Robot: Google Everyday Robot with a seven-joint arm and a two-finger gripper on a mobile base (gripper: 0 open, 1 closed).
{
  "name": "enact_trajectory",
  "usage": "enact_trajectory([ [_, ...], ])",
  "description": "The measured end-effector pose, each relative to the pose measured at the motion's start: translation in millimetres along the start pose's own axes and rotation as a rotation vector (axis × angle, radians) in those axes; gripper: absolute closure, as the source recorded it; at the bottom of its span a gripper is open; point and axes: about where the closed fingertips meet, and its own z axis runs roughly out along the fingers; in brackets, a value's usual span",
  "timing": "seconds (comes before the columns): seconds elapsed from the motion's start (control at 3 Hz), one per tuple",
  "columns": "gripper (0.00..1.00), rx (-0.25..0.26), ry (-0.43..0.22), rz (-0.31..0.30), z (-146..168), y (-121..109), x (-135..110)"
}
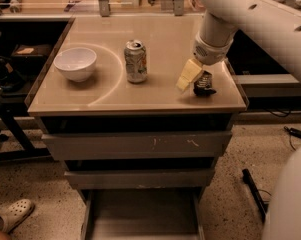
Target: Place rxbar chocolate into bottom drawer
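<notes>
On the single camera view, the bottom drawer stands pulled out with its floor bare. One white bowl and one soda can sit on the cabinet top. The gripper is at the rxbar chocolate at the top's right front. I cannot tell whether it grips the bar.

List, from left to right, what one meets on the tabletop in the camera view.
Bowl → can → gripper, low over the right part of the tabletop, overlapping the rxbar, so these two share the last place.
</notes>
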Motion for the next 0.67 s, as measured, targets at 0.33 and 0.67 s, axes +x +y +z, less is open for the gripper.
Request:
enact_trajectory([
  [0.33, 0.0, 0.005, 0.036, 0.028, 16, -9, 5],
  [0.67, 0.0, -0.013, 0.068, 0.041, 27, -12, 14],
])
